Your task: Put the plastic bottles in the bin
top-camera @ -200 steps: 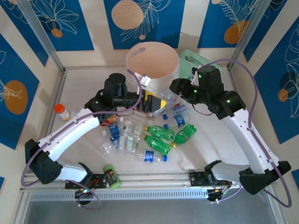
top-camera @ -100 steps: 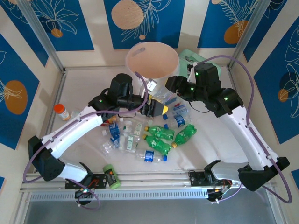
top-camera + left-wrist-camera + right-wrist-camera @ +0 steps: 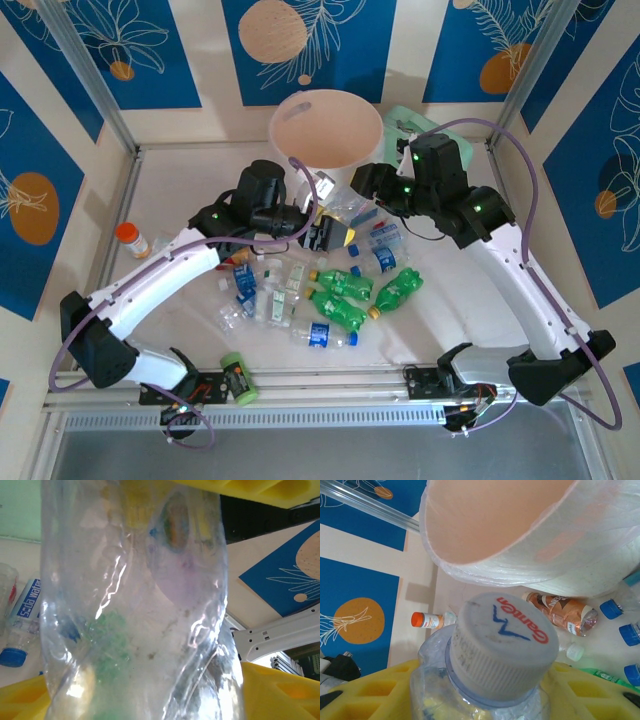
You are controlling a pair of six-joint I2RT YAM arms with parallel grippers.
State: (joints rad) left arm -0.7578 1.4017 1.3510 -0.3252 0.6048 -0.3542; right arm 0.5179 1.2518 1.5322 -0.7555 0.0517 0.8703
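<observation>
Top external: early stage, with left gripper pinching a clear bottle and right gripper pinching a white-capped bottle, both near the bin at the tabletop far edge; no bottle visible inside, bottle pile mid-tabletop remains.

We reach both arms inward from the near corners, elbows spread wide, wrists turned toward each other. Our left arm stretches up and rightward, and the left gripper is clamped, its yellow pads pressing a clear crumpled bottle. Our right arm climbs, then folds leftward (its base sits at the near right). Our right gripper pinches a grey-capped bottle between yellow fingers.
</observation>
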